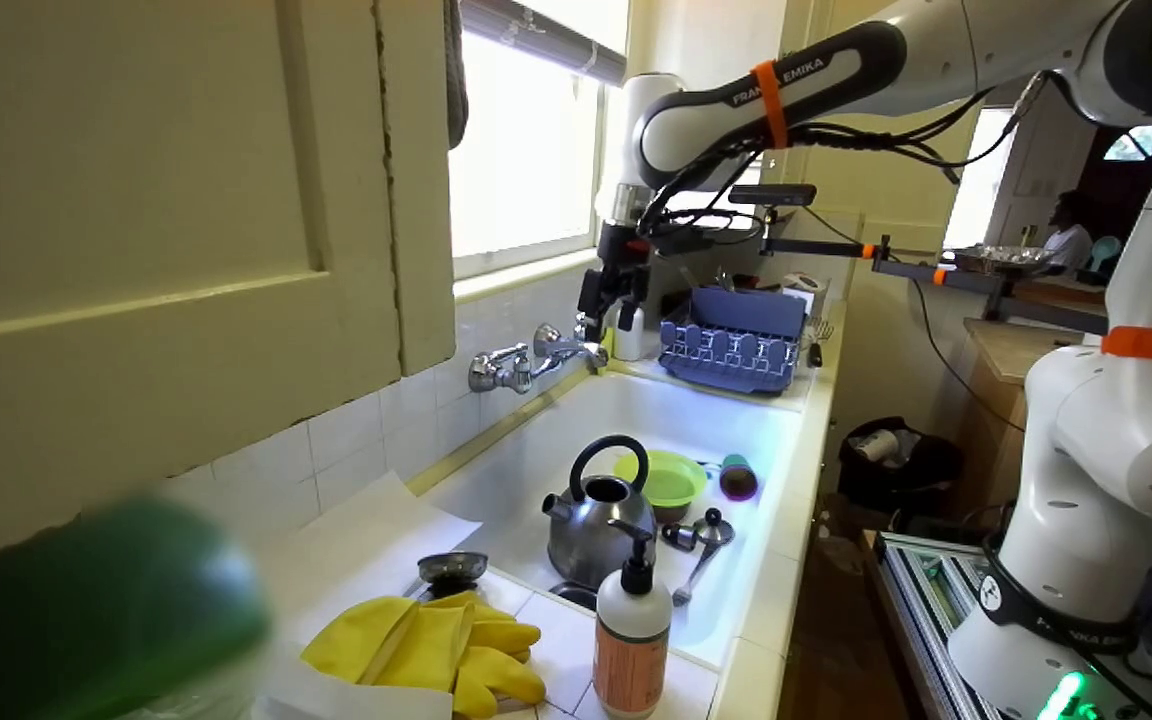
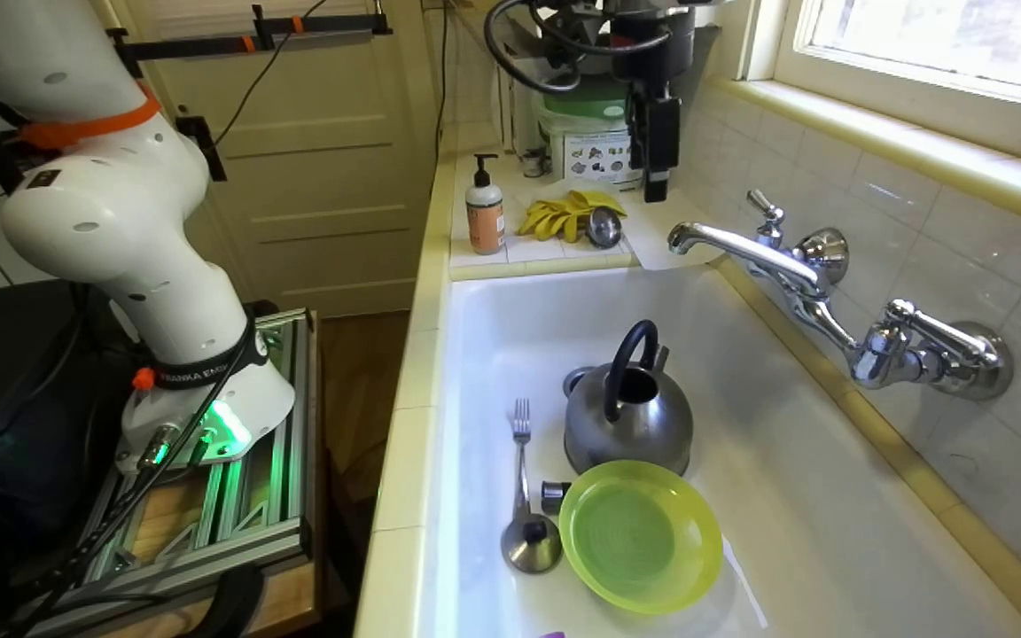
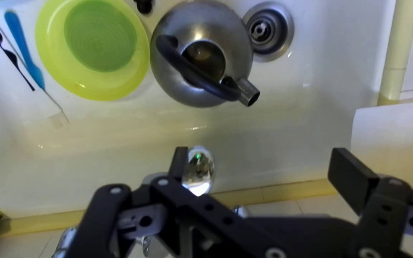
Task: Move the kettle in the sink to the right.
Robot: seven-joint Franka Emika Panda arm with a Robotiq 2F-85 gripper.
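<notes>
The grey metal kettle (image 1: 586,545) stands upright in the white sink (image 2: 510,354), with its black arched handle up and its top open. It also shows in an exterior view (image 2: 630,434) and in the wrist view (image 3: 228,32), beside the drain, its short spout towards the faucet side. A yellow-green plate (image 2: 626,532) lies close against it. A round metal lid with a black knob (image 2: 531,545) lies apart in the sink. My gripper (image 3: 258,157) is open and empty, high above the sink on its wall side. It shows above the faucet in an exterior view (image 1: 609,322).
The chrome faucet (image 2: 759,252) juts over the sink below my gripper. A fork (image 2: 521,443) and a cup (image 1: 738,478) lie in the sink. A soap bottle (image 1: 632,635), yellow gloves (image 1: 426,640) and a strainer (image 1: 452,568) are at one end, a blue dish rack (image 1: 736,345) at the opposite end.
</notes>
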